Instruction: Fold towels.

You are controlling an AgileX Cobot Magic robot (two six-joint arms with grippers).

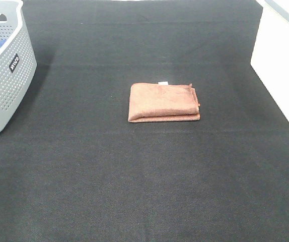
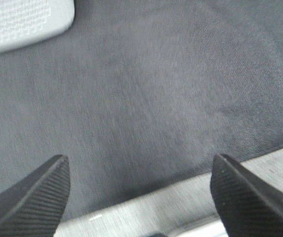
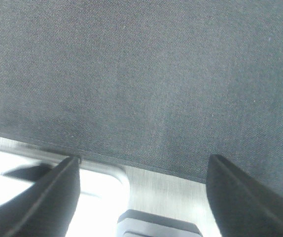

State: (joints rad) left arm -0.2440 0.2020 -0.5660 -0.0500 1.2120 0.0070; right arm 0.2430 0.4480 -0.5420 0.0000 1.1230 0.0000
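A reddish-brown towel (image 1: 163,102) lies folded into a small rectangle at the middle of the black mat (image 1: 134,176), with a small white tag (image 1: 163,82) at its far edge. Neither arm shows in the exterior high view. In the left wrist view my left gripper (image 2: 139,165) is open over bare mat near the mat's edge, nothing between its fingers (image 2: 38,197). In the right wrist view my right gripper (image 3: 144,165) is open as well, over the mat's edge, and empty. The towel appears in neither wrist view.
A grey perforated basket (image 1: 6,70) stands at the far left with something blue inside; its corner (image 2: 23,22) shows in the left wrist view. A white bin (image 1: 283,65) stands at the far right. A pale table edge (image 3: 171,185) borders the mat.
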